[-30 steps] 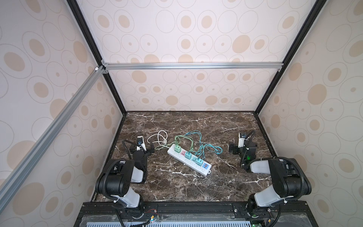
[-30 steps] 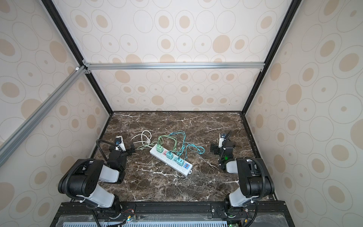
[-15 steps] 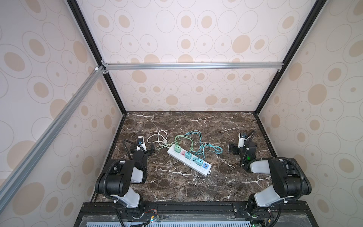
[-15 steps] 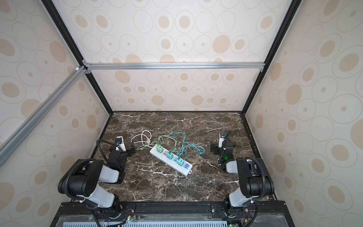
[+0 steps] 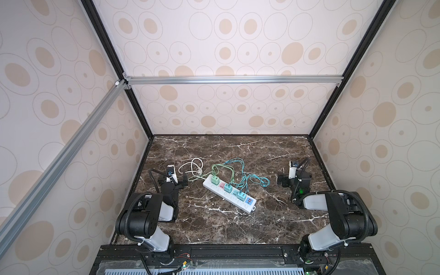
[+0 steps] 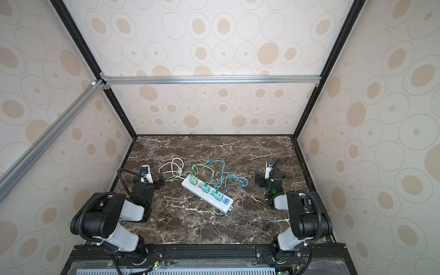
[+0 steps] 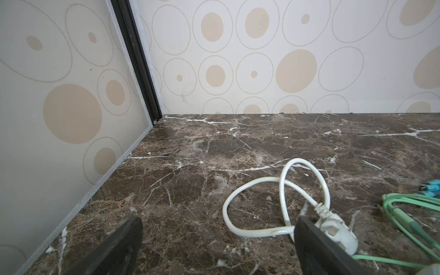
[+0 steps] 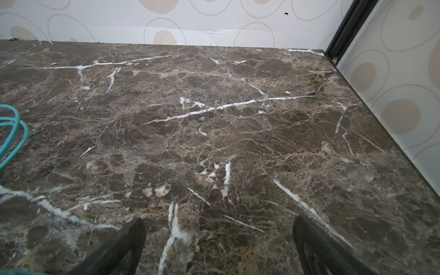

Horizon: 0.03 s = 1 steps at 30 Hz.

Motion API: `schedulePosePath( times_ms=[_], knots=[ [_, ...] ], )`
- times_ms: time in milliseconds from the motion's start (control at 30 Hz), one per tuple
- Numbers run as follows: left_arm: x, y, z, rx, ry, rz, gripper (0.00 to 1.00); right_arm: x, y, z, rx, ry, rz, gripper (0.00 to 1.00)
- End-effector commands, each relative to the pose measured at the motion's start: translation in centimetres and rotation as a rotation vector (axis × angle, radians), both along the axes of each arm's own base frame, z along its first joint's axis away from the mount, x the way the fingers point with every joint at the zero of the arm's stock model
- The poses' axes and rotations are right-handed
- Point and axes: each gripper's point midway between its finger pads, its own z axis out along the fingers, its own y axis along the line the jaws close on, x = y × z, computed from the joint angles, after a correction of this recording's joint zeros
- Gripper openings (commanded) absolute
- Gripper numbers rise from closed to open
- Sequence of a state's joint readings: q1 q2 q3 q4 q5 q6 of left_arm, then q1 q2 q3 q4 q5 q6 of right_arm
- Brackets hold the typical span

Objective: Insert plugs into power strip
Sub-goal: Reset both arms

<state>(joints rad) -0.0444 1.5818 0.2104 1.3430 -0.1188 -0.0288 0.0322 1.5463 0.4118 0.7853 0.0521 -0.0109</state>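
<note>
power strip [image 5: 246, 207] lying diagonally mid surface [image 5: 214, 228], mint green plug [image 5: 215, 180], middle teal plug [image 5: 228, 188] and end teal plug [image 5: 240, 195] all seated in it, thin cables [image 5: 256, 179] looped behind, our left fingers [image 7: 114, 250] spread wide and empty near the white cord [image 7: 281, 181], our right fingers [image 8: 114, 250] likewise, well apart from the strip

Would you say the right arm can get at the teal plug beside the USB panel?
Probably yes: the right gripper is open and empty, with only bare tabletop and loose teal cable between it and the teal plug.
</note>
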Motion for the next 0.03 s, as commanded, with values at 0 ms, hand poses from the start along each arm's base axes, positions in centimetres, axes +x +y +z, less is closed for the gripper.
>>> schedulePosePath(
  times_ms=[0],
  knots=[
    [0.52, 0.09, 0.90, 0.018, -0.023, -0.006, 0.99, 0.43, 0.05, 0.90, 0.001, -0.024, 0.002, 1.00]
  ],
)
